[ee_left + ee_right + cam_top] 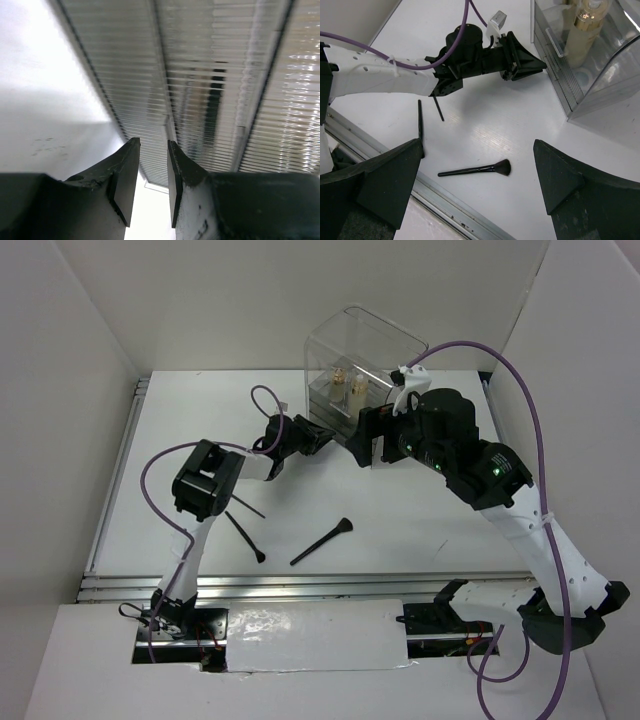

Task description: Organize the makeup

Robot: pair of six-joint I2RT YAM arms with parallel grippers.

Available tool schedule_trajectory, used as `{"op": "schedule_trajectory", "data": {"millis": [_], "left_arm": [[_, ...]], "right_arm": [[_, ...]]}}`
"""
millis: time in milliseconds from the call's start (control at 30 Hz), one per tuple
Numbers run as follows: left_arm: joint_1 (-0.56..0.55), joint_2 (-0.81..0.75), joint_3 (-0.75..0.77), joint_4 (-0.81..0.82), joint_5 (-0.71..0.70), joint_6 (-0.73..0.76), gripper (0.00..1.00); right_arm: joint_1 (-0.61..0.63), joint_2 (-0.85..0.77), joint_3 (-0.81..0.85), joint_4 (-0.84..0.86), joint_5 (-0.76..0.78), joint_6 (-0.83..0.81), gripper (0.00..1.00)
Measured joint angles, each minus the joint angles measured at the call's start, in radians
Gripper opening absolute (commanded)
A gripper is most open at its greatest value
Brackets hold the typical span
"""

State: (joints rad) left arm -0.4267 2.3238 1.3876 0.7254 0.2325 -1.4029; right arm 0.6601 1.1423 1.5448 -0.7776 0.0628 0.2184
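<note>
Three black makeup brushes lie on the white table: a wide-headed brush (320, 542) (475, 170), a second brush (245, 537) (420, 127) and a thin one (246, 505) (438, 109). A cream tube with a gold collar (580, 40) and a second cream bottle with a gold top (337, 379) stand inside the clear box (385, 340). My left gripper (328, 436) (153, 142) points at the box's ribbed lower front, its jaws a narrow gap apart with nothing between them. My right gripper (362, 445) (478, 144) hangs wide open above the wide-headed brush and touches nothing.
The clear box's ribbed drawer fronts (210, 90) fill the left wrist view. A metal rail (300, 585) runs along the table's near edge, and white walls close in the left, right and back. The right gripper is much higher than the left one, which is low in front of the box.
</note>
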Motion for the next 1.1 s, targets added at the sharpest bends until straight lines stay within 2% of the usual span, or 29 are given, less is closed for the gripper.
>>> {"op": "schedule_trajectory", "data": {"millis": [467, 1100], "left_arm": [[0.002, 0.054, 0.021, 0.042, -0.001, -0.037, 0.38], [0.006, 0.012, -0.064, 0.137, -0.007, -0.069, 0.47]], "right_arm": [[0.000, 0.005, 0.000, 0.000, -0.002, 0.000, 1.00], [0.000, 0.027, 0.000, 0.007, -0.022, 0.001, 1.00]]}}
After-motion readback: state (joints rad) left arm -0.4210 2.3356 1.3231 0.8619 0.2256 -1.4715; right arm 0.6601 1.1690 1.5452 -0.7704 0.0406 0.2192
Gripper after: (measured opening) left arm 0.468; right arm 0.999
